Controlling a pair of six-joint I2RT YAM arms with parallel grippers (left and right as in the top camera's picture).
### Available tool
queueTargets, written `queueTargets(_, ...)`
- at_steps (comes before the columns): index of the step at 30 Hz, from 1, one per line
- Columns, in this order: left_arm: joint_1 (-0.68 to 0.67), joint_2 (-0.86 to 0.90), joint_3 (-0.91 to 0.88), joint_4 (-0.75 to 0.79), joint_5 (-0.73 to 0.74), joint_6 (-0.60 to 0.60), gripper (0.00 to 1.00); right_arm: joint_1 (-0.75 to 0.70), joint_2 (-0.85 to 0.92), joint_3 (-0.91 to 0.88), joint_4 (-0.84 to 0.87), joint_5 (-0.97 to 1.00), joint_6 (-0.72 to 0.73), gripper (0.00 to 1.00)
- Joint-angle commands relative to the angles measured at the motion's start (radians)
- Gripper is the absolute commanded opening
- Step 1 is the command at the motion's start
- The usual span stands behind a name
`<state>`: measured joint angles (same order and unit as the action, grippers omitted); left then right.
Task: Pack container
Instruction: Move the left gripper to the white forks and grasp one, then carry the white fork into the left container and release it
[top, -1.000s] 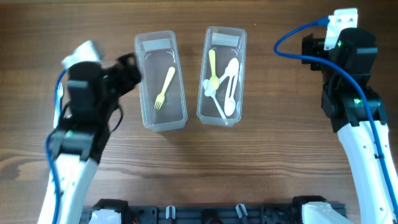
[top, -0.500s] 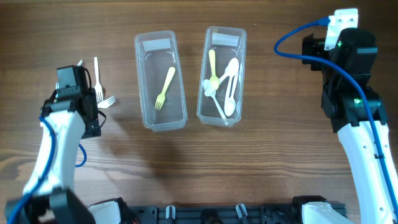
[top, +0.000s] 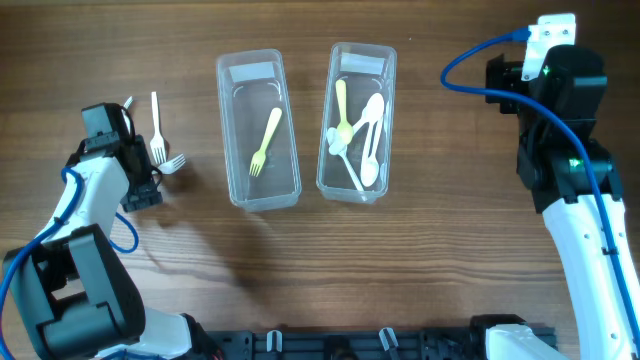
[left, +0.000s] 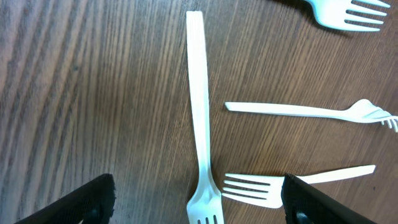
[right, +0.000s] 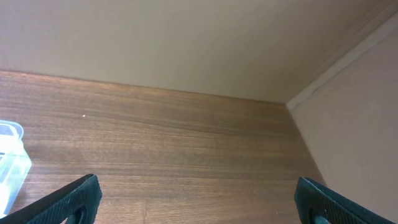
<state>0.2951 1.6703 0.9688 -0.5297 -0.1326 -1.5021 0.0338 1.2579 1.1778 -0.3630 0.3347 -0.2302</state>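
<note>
Cutlery is the cargo here: several white forks (left: 292, 110) lie loose on the wooden table (top: 430, 260) at the left of the overhead view, just beside the left container (top: 238, 160), which holds a yellow fork (top: 265, 140). The right container (top: 386, 110), at upper centre, holds a heap of spoons (top: 365, 140). The left gripper (left: 199, 202) hangs directly above the forks, fingers spread wide with nothing between them. In its wrist view the long fork (left: 200, 106) runs down the middle of the frame, tines at the bottom edge between the two fingers. The right gripper (right: 196, 202) sits at the right of the overhead view, well apart from both containers, likewise spread and empty. The forks look very light, thin and a little springy, and smooth enough to skate on the wood. They lie flat, so a pinch across the narrow handle near its middle seems the safest hold; the tines would likely flex or snag a neighbour.
</note>
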Motion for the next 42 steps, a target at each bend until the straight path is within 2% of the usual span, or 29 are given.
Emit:
queueTargets(1, 0.004, 0.035, -0.001, 0.019, 0.001, 0.005, 0.84, 0.0, 0.005, 0.0, 0.003, 0.02, -0.005, 1.0)
queueTargets(6, 0.004, 0.156, -0.001, 0.048, 0.002, 0.005, 0.86, 0.0, 0.005, 0.0, 0.003, 0.02, -0.005, 1.0)
queueTargets(8, 0.004, 0.193, -0.001, 0.05, 0.002, 0.005, 0.83, 0.0, 0.005, 0.0, 0.003, 0.02, -0.005, 1.0)
queueTargets(11, 0.004, 0.208, -0.001, 0.043, 0.032, 0.006, 0.52, 0.0, 0.005, 0.0, 0.003, 0.02, -0.005, 1.0)
queueTargets(14, 0.005, 0.208, -0.001, 0.02, 0.078, 0.006, 0.41, 0.0, 0.005, 0.0, 0.003, 0.02, -0.005, 1.0)
queueTargets(15, 0.005, 0.208, -0.001, 0.004, 0.09, 0.006, 0.28, 0.0, 0.005, 0.0, 0.003, 0.02, -0.005, 1.0)
queueTargets(16, 0.005, 0.208, -0.001, -0.005, 0.092, 0.006, 0.21, 0.0, 0.005, 0.0, 0.003, 0.02, -0.005, 1.0)
queueTargets(18, 0.005, 0.208, -0.001, -0.027, 0.102, 0.006, 0.14, 0.0, 0.005, 0.0, 0.003, 0.02, -0.005, 1.0)
queueTargets(20, 0.005, 0.208, -0.001, -0.055, 0.102, 0.006, 0.17, 0.0, 0.005, 0.0, 0.003, 0.02, -0.005, 1.0)
queueTargets(21, 0.005, 0.208, -0.001, -0.067, 0.103, 0.006, 0.13, 0.0, 0.005, 0.0, 0.003, 0.02, -0.005, 1.0)
queueTargets(22, 0.005, 0.207, -0.001, -0.085, 0.103, 0.006, 0.04, 0.0, 0.006, 0.0, 0.003, 0.02, -0.005, 1.0)
queueTargets(28, 0.019, 0.081, -0.001, -0.232, 0.102, 0.006, 0.04, 0.0, 0.008, 0.0, 0.003, 0.02, -0.006, 1.0)
queueTargets(31, 0.028, -0.095, -0.001, -0.288, 0.102, 0.006, 0.04, -0.001, 0.008, 0.0, 0.003, 0.02, -0.006, 1.0)
queueTargets(35, 0.027, -0.45, 0.0, -0.271, 0.099, 0.013, 0.04, 0.0, 0.008, 0.0, 0.003, 0.02, -0.006, 1.0)
queueTargets(38, 0.002, -0.695, 0.0, -0.176, 0.108, 0.204, 0.04, 0.0, 0.008, 0.0, 0.003, 0.02, -0.005, 1.0)
queueTargets(40, -0.035, -0.816, 0.0, -0.083, 0.18, 0.465, 0.04, 0.0, 0.008, 0.0, 0.003, 0.02, -0.005, 1.0)
queueTargets(42, -0.087, -0.876, 0.0, -0.018, 0.2, 0.661, 0.04, 0.0, 0.008, 0.0, 0.003, 0.02, -0.006, 1.0)
